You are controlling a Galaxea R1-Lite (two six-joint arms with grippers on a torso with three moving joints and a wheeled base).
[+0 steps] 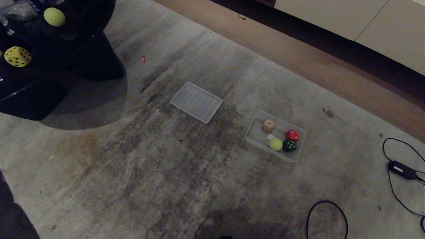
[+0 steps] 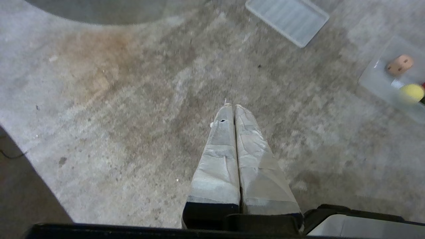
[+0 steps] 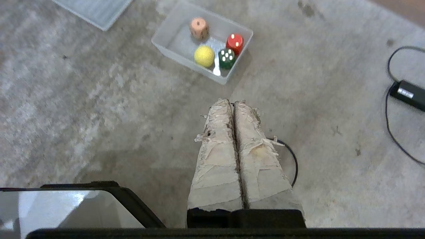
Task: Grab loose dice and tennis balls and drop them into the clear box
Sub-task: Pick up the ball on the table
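Both arms parked, absent from head view. Left gripper (image 2: 231, 106) pressed shut, holding nothing, hanging above bare carpet (image 1: 132, 186). Right gripper (image 3: 233, 101) likewise closed tight and empty, hanging over carpet just short of the clear box (image 3: 172, 36).

Nearest, at 5 o'clock in head view: black cable loop (image 1: 327, 217); power adapter (image 1: 402, 170) at 3 to 4 o'clock.

Mid-distance, at 4 o'clock from centre: clear box (image 1: 257, 134) on carpet, already holding beige die (image 1: 268, 125), red die (image 1: 292, 135), green die (image 1: 289, 145) and one tennis ball (image 1: 275, 144). Ball and green die touching or nearly so; cannot tell which. Ribbed lid (image 1: 196, 102) flat on carpet near centre, at 10 o'clock from box, apart from it.

Farthest, at 10 o'clock: black glossy table (image 1: 83, 20) carrying yellow die (image 1: 17, 56) and second tennis ball (image 1: 54, 16), well apart from box.

Judged step: between picks, roughly two-thirds through, two loose items outstanding. Next move judged to need approach toward table, one claw opened wide, descent onto die or ball, then carry back to box. Ball likely to roll on the slick tabletop if nudged
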